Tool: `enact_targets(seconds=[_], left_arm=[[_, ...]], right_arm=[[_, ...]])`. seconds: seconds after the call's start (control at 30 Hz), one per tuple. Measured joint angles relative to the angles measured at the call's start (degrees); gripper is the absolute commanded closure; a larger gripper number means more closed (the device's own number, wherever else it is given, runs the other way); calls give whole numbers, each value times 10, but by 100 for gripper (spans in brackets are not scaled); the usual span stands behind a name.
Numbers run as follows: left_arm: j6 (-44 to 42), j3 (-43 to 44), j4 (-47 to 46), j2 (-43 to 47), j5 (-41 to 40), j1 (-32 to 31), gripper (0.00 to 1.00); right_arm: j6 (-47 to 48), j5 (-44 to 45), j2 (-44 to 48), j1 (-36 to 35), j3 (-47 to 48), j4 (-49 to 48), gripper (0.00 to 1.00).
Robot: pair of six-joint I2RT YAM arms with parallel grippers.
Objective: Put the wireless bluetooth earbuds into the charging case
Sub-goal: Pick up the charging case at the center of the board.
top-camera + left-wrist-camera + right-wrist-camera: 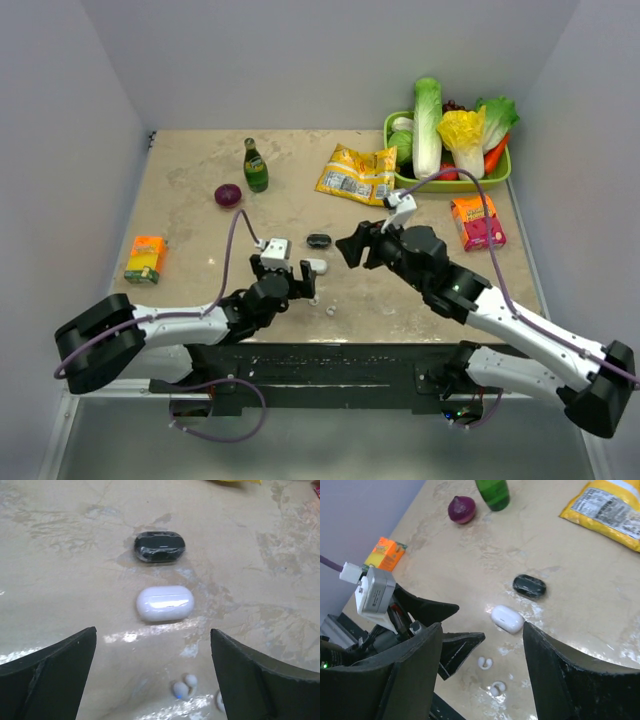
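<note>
My left tool's dark fingers (pixel 55 675) fill the bottom corners of the left wrist view. They are spread wide with nothing between them, so the left tool (pixel 152 645) is released. Just past the fingertips at 12 o'clock, the white charging case (pixel 165 603) lies alone on the marbled tabletop (pixel 60 570). A black case (pixel 160 547) sits further along 12 o'clock, apart from it. The earbuds (pixel 182 686) lie loose at 6 o'clock of the charging case. One shows a small blue light, and the other is half hidden behind my finger at 5 o'clock.

In the right wrist view my right tool (pixel 482 630) is also released, its fingers apart and empty. The charging case lies beyond them, with the black case at 1 o'clock of it and both earbuds at 7 o'clock, close to my left tool's lower finger. A red onion (pixel 461 509) and a green bottle (pixel 492 492) stand towards 12 o'clock, an orange box (pixel 385 552) at 10 o'clock and a yellow bag (pixel 605 515) at 2 o'clock.

From the top view, the charging case lies just at 3 o'clock of my left tool. My right tool hangs further along at 3 o'clock, clear of the case. A green basket (pixel 500 182) of vegetables sits at 1 o'clock on the tabletop.
</note>
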State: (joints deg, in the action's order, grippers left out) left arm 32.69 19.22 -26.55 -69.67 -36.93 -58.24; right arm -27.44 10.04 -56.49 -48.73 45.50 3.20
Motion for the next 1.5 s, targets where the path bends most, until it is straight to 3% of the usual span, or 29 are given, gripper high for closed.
enact_targets(seconds=[0.37, 0.67, 0.9, 1.5], left_arm=[[47, 173, 65, -146, 39, 0, 0], [103, 318, 253, -262, 7, 0, 0], [127, 327, 321, -269, -12, 0, 0], [126, 328, 322, -315, 4, 24, 5]], right_arm=[[0, 66, 88, 0, -47, 85, 30], [0, 79, 140, 0, -47, 110, 30], [0, 85, 153, 0, -47, 128, 30], [-1, 90, 169, 0, -47, 150, 30]])
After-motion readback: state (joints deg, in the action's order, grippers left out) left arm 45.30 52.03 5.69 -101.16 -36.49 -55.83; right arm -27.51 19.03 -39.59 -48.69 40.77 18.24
